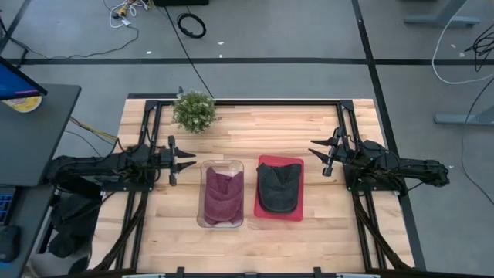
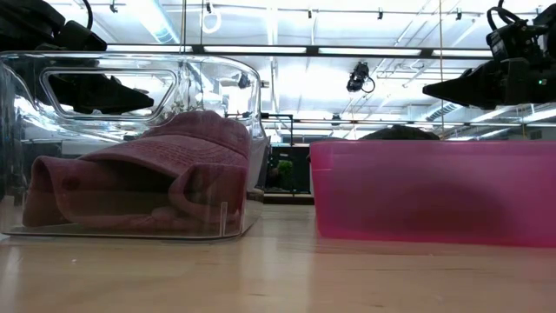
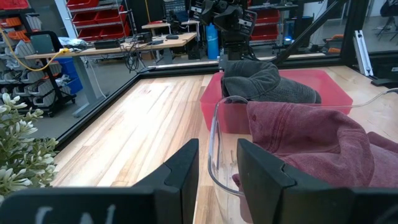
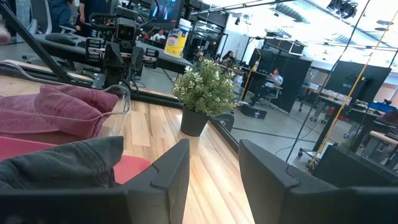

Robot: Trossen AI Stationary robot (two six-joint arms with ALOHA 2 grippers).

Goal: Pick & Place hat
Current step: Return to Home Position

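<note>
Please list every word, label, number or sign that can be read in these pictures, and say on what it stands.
No text can be read with certainty.
White marks on the housing of the left gripper, left wrist view: cut off and blurred, not readable.
Label on the white and yellow tub, right wrist view: too small to read.
The black cap and the maroon cap: no visible print.

Black cap (image 1: 279, 187) crumpled in red bin (image 1: 278, 217), maroon cap (image 1: 222, 197) in clear bin (image 1: 221, 164)
</note>
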